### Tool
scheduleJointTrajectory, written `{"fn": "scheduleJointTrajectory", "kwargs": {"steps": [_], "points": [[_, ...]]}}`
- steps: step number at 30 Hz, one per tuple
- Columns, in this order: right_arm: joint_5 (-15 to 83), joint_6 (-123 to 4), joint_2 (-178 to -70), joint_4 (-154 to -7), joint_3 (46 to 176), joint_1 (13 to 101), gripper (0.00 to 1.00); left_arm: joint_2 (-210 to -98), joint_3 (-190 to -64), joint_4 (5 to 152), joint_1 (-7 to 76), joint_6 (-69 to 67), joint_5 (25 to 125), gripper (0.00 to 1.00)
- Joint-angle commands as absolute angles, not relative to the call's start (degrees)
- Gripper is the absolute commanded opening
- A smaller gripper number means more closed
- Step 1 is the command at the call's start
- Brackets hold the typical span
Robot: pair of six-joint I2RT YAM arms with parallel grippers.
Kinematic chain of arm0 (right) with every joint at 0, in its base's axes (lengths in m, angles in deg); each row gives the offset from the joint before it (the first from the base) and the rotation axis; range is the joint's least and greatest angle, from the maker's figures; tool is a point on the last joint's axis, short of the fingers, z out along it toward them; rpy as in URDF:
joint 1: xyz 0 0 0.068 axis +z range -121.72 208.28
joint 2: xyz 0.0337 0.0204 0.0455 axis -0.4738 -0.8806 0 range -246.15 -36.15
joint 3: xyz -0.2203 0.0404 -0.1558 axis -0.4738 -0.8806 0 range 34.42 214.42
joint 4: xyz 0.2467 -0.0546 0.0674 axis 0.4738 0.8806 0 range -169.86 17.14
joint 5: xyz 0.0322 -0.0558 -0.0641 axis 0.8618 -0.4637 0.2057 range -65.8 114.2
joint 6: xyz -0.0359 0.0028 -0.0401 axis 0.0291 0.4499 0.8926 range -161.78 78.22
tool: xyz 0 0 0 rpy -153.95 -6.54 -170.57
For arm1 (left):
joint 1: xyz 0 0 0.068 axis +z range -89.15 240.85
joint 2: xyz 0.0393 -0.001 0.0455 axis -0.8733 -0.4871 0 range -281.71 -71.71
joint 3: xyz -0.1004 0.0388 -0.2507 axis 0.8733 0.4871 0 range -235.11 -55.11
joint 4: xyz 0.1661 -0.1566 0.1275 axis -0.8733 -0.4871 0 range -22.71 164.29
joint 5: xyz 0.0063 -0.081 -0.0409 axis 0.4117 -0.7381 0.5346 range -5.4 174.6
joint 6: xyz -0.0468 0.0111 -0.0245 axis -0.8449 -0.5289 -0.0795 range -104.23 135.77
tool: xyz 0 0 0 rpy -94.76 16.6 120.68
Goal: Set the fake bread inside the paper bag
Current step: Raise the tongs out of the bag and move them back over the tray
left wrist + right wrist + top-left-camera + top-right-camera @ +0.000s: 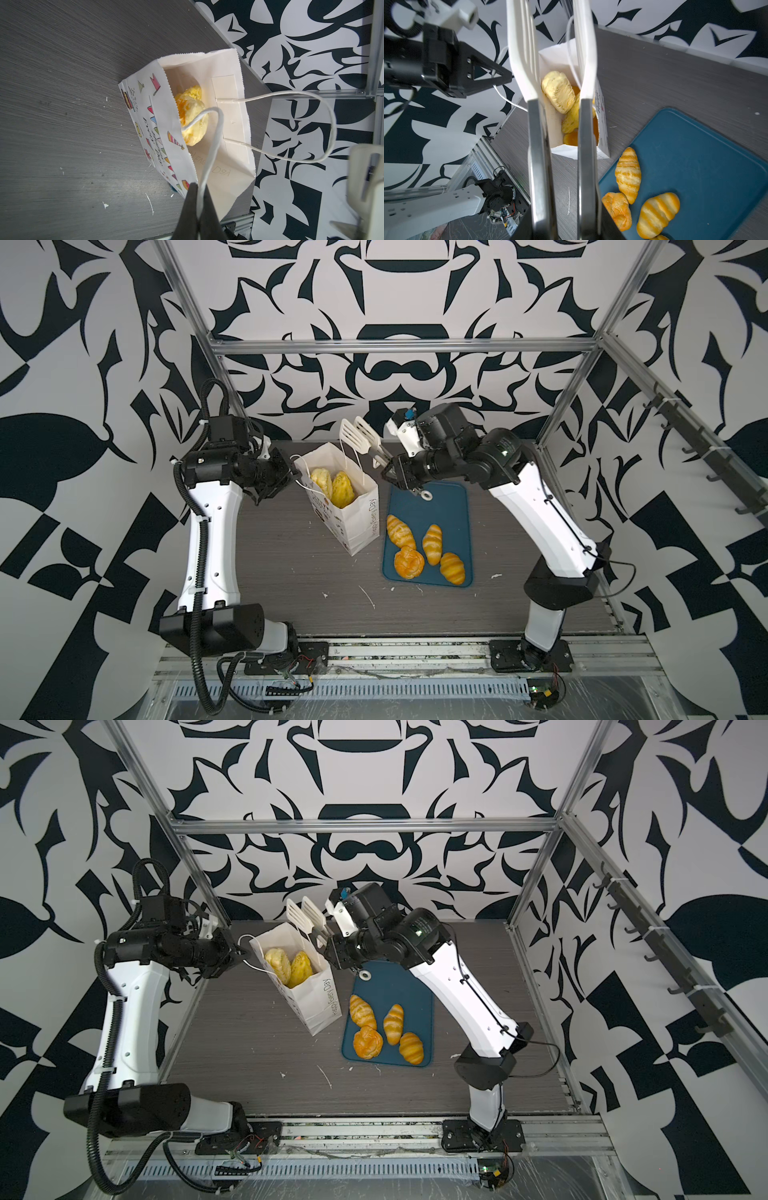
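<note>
Bright, even light; soft shadows; blurred close foreground in wrist views

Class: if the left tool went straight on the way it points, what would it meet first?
Most likely the paper bag: the left tool, shut on its cord handle, points at the near rim, ahead of the fake bread inside. Depth is unclear.

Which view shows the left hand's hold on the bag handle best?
Left wrist: the handle runs straight into the shut left hand. Right wrist shows it side-on; in both top views it is small beside the bag.
</note>
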State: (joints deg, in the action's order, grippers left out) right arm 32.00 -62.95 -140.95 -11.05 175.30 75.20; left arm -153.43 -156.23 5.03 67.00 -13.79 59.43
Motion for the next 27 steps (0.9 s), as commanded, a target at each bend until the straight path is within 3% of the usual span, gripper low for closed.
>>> {"fn": "scheduleJointTrajectory", "kwargs": {"steps": [1,10,27], "points": [[31.72,-62.78,-136.06,-13.20,173.12,72.78,0.37,-153.94,-157.68,3.16,67.34,-13.97,58.70,0.00],[33.38,-63.14,-127.88,-12.86,156.58,66.63,0.37,-153.95,-157.68,3.70,67.26,-14.64,58.13,0.00],[37.73,-63.45,-119.71,-16.07,128.19,66.08,0.38,-155.26,-160.40,4.15,67.19,-15.74,56.79,0.00]]}}
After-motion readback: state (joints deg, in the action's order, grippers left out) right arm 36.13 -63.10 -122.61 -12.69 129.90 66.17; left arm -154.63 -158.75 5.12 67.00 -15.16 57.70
